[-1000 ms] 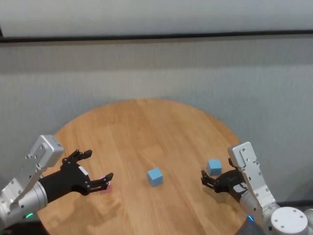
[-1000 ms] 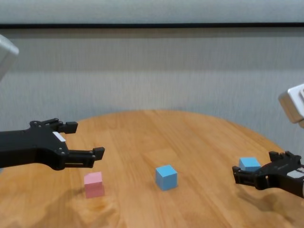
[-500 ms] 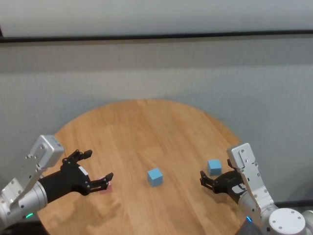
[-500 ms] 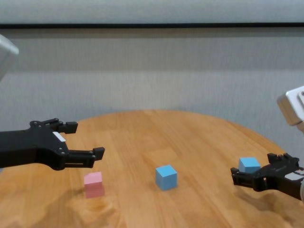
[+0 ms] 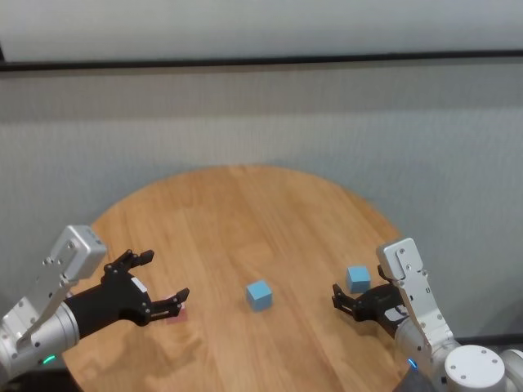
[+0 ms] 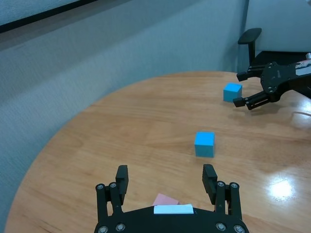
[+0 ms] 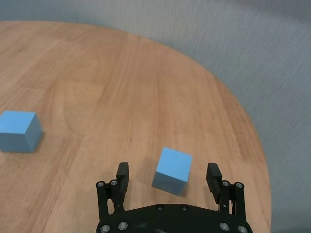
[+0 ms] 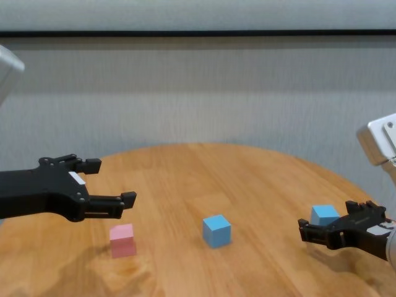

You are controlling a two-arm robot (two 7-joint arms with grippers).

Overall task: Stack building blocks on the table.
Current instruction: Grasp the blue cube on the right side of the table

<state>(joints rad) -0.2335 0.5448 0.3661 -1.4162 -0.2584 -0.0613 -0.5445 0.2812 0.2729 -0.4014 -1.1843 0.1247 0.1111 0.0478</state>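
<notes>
On the round wooden table (image 5: 237,212) a pink cube (image 8: 122,240) lies at the left, a light blue cube (image 5: 258,295) in the middle and a second light blue cube (image 5: 357,278) at the right. My left gripper (image 5: 166,275) is open and hovers just above and behind the pink cube, which shows below it in the left wrist view (image 6: 166,200). My right gripper (image 8: 329,218) is open and empty. The right blue cube (image 7: 172,170) sits at the mouth of its fingers, untouched.
The right blue cube lies close to the table's right edge. A grey wall stands behind the table. A dark office chair (image 6: 250,36) stands beyond the table's right side. Bare tabletop lies between the cubes and toward the far edge.
My right gripper has crept a little left and forward around the right blue cube. The left arm and all three cubes have not moved.
</notes>
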